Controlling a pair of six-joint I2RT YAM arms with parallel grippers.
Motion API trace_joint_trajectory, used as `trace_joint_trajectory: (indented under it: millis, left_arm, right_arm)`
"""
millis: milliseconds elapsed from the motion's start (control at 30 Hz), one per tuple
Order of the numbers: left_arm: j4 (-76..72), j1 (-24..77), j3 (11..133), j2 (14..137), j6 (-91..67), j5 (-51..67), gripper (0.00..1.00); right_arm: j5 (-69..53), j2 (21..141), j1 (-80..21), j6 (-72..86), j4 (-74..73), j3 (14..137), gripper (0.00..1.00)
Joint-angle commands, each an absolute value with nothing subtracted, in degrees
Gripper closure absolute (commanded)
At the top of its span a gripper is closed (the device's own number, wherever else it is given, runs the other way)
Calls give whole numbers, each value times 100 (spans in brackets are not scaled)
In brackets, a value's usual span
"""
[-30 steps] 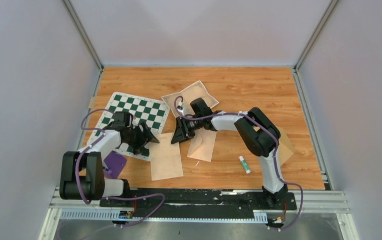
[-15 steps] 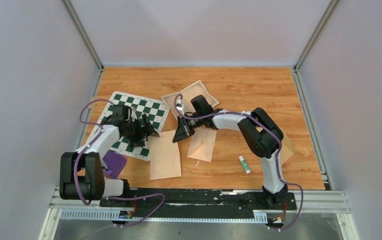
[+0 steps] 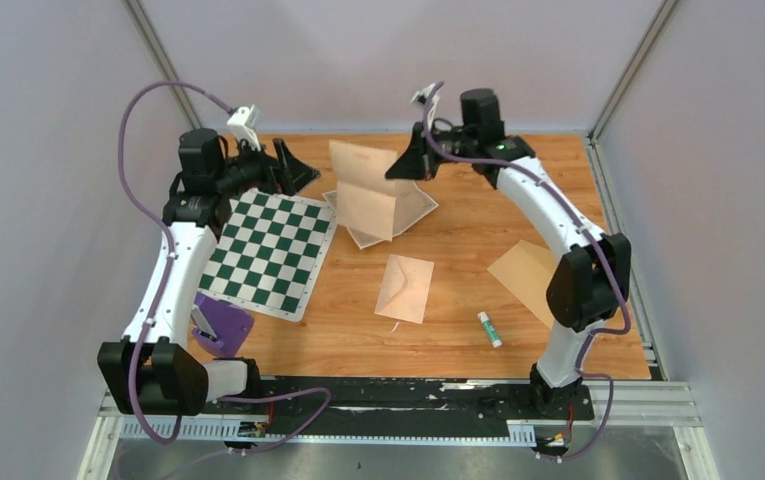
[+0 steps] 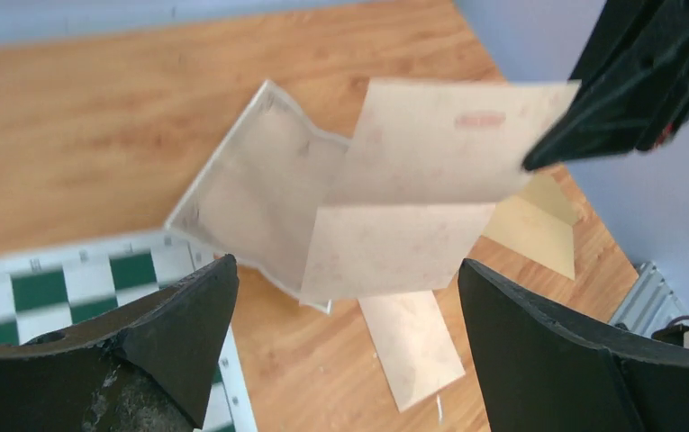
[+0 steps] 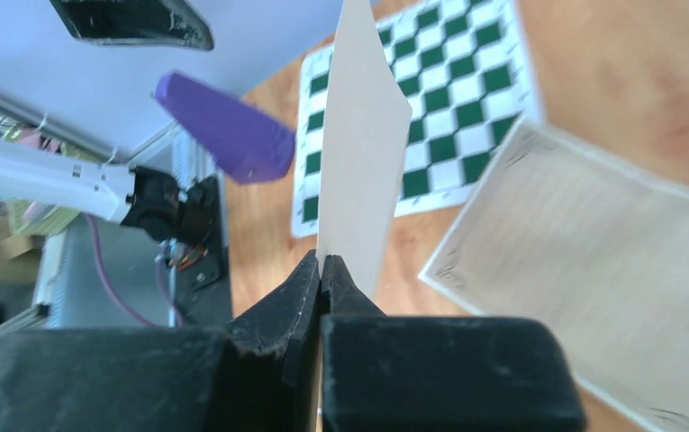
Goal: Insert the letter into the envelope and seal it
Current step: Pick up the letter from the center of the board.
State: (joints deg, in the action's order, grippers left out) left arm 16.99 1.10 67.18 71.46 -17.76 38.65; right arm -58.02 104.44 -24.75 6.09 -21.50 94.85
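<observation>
Closest to me, the envelope point(image 3: 405, 288) lies flat on the tabletop point(image 3: 458, 180) near the middle, with nothing in it, and a glue stick point(image 3: 489, 328) rests a little nearer on its right. Further out, the right end effector point(image 5: 321, 263) is clenched on the top corner of a plain tan sheet point(image 3: 363, 195). That sheet hangs from it in the air, creased across the middle and bent there. It has no printed border, but I take it for the letter. Another paper point(image 4: 264, 189) is the bordered cream sheet lying flat on the tabletop beyond the envelope, just past the far right corner of the chessboard point(image 3: 268, 250). It sits cornerwise to the tabletop edges, with one corner pointing back toward me. The hanging sheet covers too much of it for me to call its long axis. I also can't tell whether the sheet's lower edge touches it or only hangs in front. The left end effector point(image 4: 348, 265) is released, with its fingers spread wide and nothing between them. It is raised over the far edge of the chessboard. From there the letter hangs ahead, toward the centre, and shows between the fingers in the left wrist view. My read is that the left arm is both the free one and the better placed one, and that it needs a reach across to the hanging letter.
</observation>
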Motion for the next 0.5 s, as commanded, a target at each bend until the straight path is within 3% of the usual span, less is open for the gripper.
trace_joint_trajectory:
  millis: [0, 167, 300, 467]
  left_arm:
    - [966, 97, 7520, 7293, -1241, 4909, 0]
    - [-155, 228, 7781, 7704, -1903, 5887, 0]
    - [1071, 655, 8306, 8046, -270, 6107, 0]
    - [1087, 869, 8291, 8274, -162, 6304, 0]
  right_arm:
    - [-6108, 10113, -2013, 188, -2917, 10472, 100]
    - [-6257, 9901, -1783, 60, -2853, 10729, 100]
    - [-6736, 9673, -1757, 26, -2578, 10585, 100]
    - [-6623, 9450, -1753, 134, -2389, 10740, 100]
